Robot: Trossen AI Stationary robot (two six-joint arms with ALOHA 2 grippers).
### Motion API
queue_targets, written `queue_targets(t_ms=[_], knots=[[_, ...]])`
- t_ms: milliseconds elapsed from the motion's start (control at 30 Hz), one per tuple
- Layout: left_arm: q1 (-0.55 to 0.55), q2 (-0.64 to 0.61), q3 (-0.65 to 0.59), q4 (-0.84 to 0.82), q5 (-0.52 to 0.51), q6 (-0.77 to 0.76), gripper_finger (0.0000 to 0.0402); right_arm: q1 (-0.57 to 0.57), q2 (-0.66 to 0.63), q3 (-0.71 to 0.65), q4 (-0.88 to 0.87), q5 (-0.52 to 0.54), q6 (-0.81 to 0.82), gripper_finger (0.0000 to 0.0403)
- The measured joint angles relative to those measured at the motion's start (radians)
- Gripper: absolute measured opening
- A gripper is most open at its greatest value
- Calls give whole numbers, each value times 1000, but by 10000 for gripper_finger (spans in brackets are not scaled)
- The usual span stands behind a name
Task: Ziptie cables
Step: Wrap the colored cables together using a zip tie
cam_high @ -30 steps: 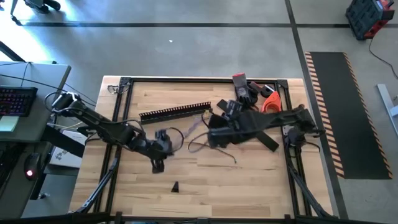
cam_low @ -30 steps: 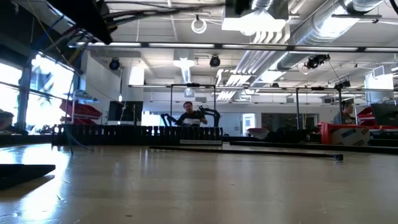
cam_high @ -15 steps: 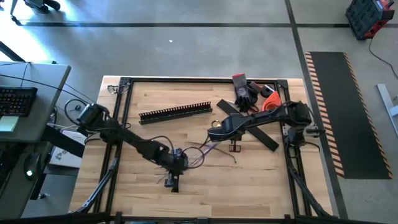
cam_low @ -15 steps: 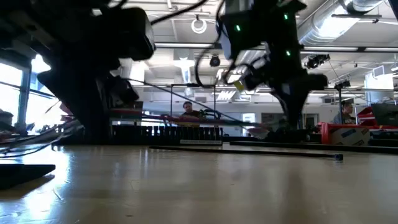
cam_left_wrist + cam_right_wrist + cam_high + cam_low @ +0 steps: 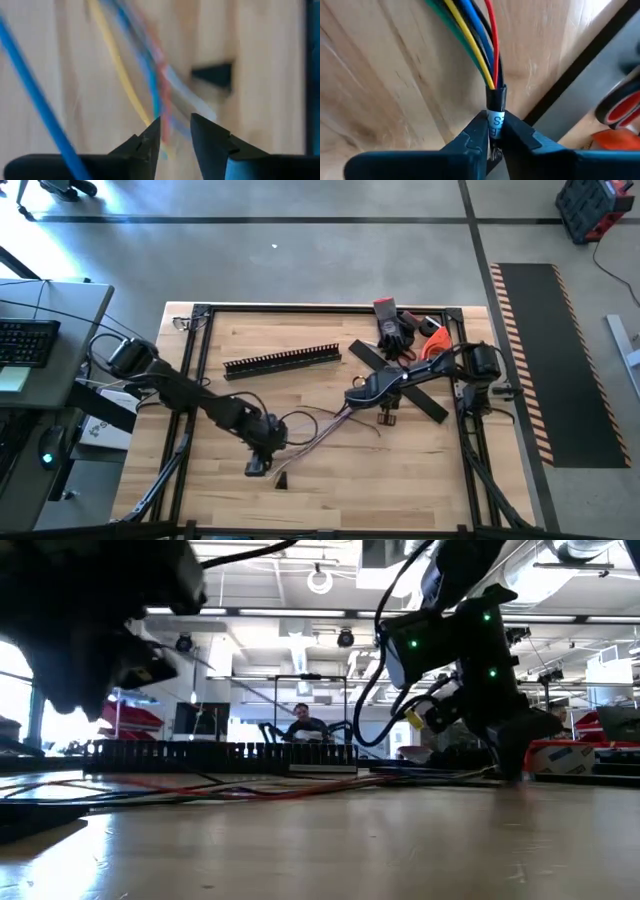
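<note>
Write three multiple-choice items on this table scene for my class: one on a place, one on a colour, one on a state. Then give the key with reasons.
1. Where does the slotted rail lie?
A. far side of the table, left of centre
B. near edge
C. on the floor

2. Which colour shows among the cables at the right claw?
A. pink
B. yellow
C. white

3. How is the left claw?
A. shut on the rail
B. open, with strands below its fingers
C. out of view

Key: A, the high view shows it toward the table's far edge; B, a yellow strand shows in the right wrist view; B, the left wrist view shows a gap between the fingers.
</note>
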Motion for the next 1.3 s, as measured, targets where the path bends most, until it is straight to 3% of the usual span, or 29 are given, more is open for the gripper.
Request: queue_targets(t_ms=[233, 500, 667, 900, 1033, 1300], knots=[[-49, -1, -4, -274, -102, -75, 116, 0, 0, 3, 5, -1, 32, 94], [-102, -3, -132, -336, -134, -175, 144, 27, -62, 3, 18, -7, 55, 182], [-102, -9, -139, -362, -339, -228, 143, 109, -173, 3, 21, 86, 153, 191], [-2, -25, -139, -270, -489, -184, 115, 214, -251, -44, 173, 121, 386, 158], [98, -25, -152, -161, -507, -67, 92, 225, -210, -139, 338, 52, 450, 115], [278, -12, -242, 254, -490, 169, 50, 274, -163, -211, 522, 13, 537, 25]])
